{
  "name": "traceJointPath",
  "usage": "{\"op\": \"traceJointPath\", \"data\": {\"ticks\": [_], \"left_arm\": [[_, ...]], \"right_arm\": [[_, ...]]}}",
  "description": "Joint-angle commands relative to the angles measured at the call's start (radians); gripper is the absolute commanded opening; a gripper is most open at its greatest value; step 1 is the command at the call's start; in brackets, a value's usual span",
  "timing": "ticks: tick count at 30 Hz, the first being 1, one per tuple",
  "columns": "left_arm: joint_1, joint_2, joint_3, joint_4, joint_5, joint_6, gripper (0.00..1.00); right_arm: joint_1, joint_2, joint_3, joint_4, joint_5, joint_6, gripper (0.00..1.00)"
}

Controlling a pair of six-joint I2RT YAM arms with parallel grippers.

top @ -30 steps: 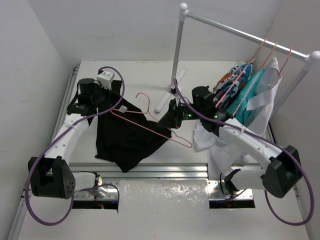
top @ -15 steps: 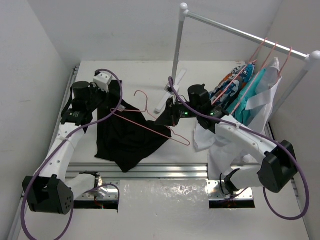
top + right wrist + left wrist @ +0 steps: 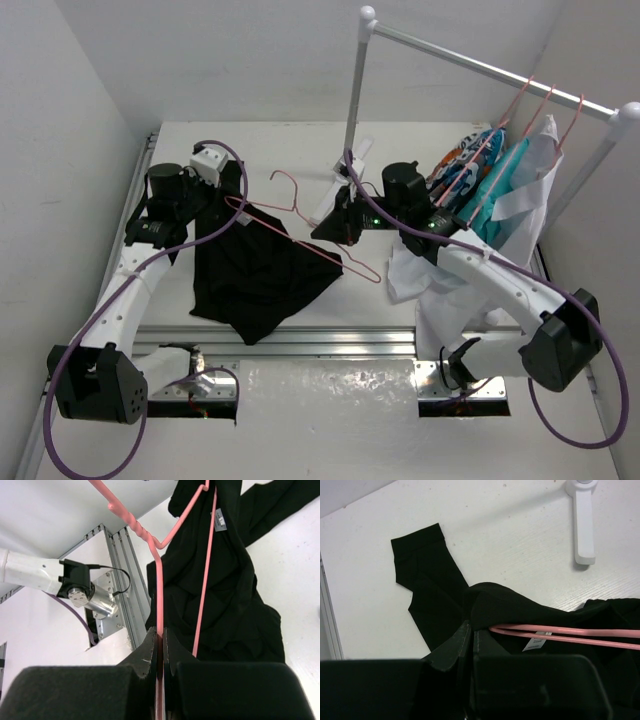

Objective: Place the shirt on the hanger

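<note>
Seen from above, the black shirt [image 3: 255,275] lies crumpled on the left half of the white bench [image 3: 280,145], one sleeve stretched toward the far left corner. The pink hanger [image 3: 159,595] runs diagonally across it, its hook toward the far side. The left hand [image 3: 471,635] is pinched shut on a fold of the shirt just beside the neck, where the small white label [image 3: 535,643] shows. The right hand [image 3: 160,639] is closed tight on one thin bar of the hanger. We judge the step in hand to be feeding the hanger's left end into the neck opening, and from the left wrist camera that end appears to slip under the raised fold. To do it well, the left hand should lift the collar enough for the opening to gape. The right hand should slide the hanger along its own length rather than sideways, so the tip does not snag and drag the cloth. The left arm reaches from its near base up the left edge of the bench, its hand turned rightward over the collar. The right arm bends in from the near right, its hand pointing left at mid-bench. A clothes rail [image 3: 480,65] with other garments [image 3: 490,190] stands at the far right.
</note>
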Motion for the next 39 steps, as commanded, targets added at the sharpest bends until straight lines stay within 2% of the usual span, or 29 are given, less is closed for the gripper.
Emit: {"op": "traceJointPath", "data": {"ticks": [1, 10, 13, 17, 25, 31, 35, 39], "left_arm": [[-0.003, -0.013, 0.013, 0.033, 0.036, -0.003, 0.0], [-0.003, -0.013, 0.036, 0.024, 0.105, -0.011, 0.0], [-0.004, -0.039, 0.039, 0.0, 0.179, -0.014, 0.0], [-0.003, -0.111, 0.041, -0.031, 0.35, 0.0, 0.0], [-0.009, -0.133, 0.142, -0.142, 0.505, -0.019, 0.0], [-0.012, -0.132, 0.19, -0.232, 0.574, 0.021, 0.0], [-0.029, -0.132, 0.21, -0.255, 0.616, 0.037, 0.0], [-0.095, -0.118, 0.236, -0.232, 0.561, 0.007, 0.0]], "right_arm": [[0.005, 0.035, 0.051, 0.051, -0.02, 0.013, 0.0], [0.005, 0.094, 0.051, 0.138, -0.069, 0.075, 0.0], [0.005, 0.127, 0.051, 0.183, -0.046, 0.09, 0.0], [0.005, 0.175, 0.065, 0.271, -0.029, 0.121, 0.0], [0.006, 0.252, 0.088, 0.436, 0.004, 0.201, 0.0], [0.005, 0.264, 0.122, 0.45, 0.095, 0.141, 0.0], [0.006, 0.289, 0.153, 0.517, 0.075, 0.159, 0.0], [0.005, 0.321, 0.137, 0.609, 0.018, 0.181, 0.0]]}}
